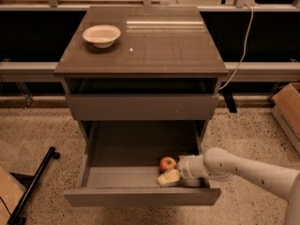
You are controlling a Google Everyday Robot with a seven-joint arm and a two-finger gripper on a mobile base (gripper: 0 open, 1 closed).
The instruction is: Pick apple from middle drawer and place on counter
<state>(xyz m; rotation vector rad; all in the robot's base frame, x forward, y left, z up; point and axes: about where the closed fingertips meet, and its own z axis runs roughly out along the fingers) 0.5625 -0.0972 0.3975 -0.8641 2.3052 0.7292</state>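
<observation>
The apple (167,163), small and red, lies in the open middle drawer (140,196) near its front right corner. My gripper (169,176) reaches into the drawer from the right on a white arm. Its pale tip sits low in the drawer, right against the front side of the apple. The counter (159,46) is the glossy dark top of the cabinet. The top drawer (140,107) above is pulled out a little.
A white bowl (101,34) stands on the counter's back left. A cardboard box (288,109) stands on the floor at the right. A black bar (33,184) lies on the floor at the left. A white cable (241,46) hangs behind the cabinet at the right.
</observation>
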